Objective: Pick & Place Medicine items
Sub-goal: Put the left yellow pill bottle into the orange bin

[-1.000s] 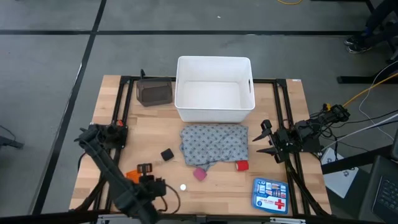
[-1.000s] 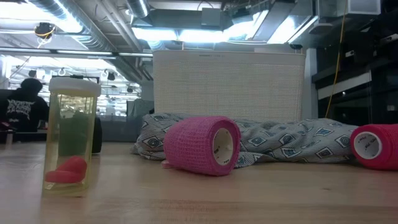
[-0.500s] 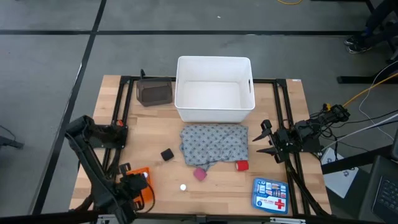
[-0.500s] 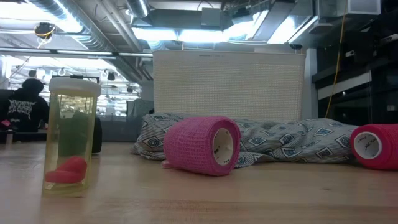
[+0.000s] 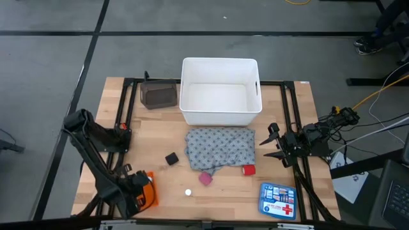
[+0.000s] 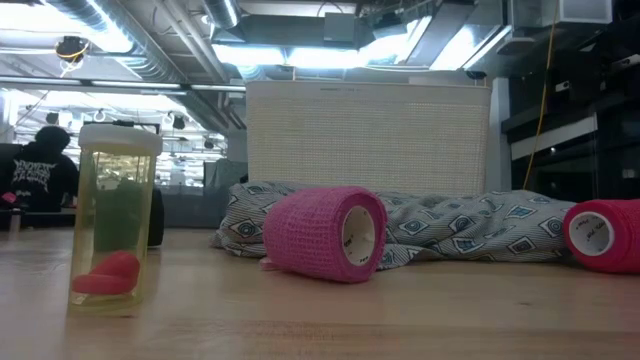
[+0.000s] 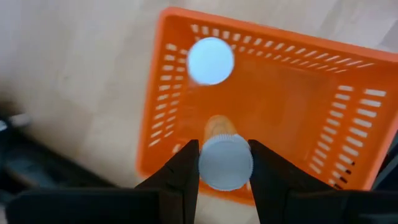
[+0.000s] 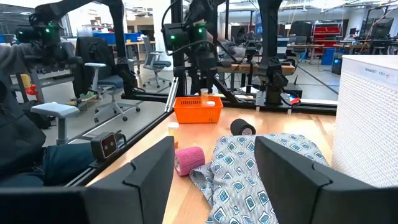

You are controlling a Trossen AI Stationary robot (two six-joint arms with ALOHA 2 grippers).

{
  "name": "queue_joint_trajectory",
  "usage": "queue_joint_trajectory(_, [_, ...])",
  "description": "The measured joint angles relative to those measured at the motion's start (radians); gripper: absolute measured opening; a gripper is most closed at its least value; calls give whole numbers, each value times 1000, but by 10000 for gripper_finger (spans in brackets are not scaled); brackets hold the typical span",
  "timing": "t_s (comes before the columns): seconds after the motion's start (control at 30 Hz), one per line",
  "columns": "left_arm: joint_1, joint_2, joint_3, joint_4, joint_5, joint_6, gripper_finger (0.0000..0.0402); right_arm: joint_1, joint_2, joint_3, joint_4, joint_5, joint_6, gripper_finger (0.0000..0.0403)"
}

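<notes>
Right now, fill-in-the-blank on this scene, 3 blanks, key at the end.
1. The left gripper holds a white-capped vial over the ____ basket.
2. The pink roll lies beside the grey dotted ____.
3. The right gripper waits with its fingers ____.

Missing: orange; cloth; open

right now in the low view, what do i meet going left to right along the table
clear bottle → pink roll → red roll at the right edge, with the grey patterned cloth lying behind both rolls

Two black jointed arms, tubular links. Left pincer (image 7: 224, 163): dark flat fingers. Right pincer (image 5: 271, 144): black, pointed fingers.
</notes>
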Motion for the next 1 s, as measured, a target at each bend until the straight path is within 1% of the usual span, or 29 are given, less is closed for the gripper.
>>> queue_joint_trajectory(0.1, [1, -8, -43, 54, 10, 1, 105, 0, 0, 0, 0, 0, 0, 224])
queue_joint_trajectory(0.27, [0, -9, -89, 70, 29, -11, 105, 0, 0, 0, 0, 0, 0, 224])
queue_joint_trajectory(0.4, [1, -9, -110, 84, 30, -9, 105, 0, 0, 0, 0, 0, 0, 224])
queue_joint_trajectory(0.63, [0, -9, -110, 122, 22, 1, 105, 0, 0, 0, 0, 0, 0, 224])
queue_joint_trajectory(0.73, [0, -9, -110, 119, 14, 1, 113, 0, 0, 0, 0, 0, 0, 224])
queue_joint_trajectory(1.0, [0, -9, -110, 117, 12, 2, 151, 0, 0, 0, 0, 0, 0, 224])
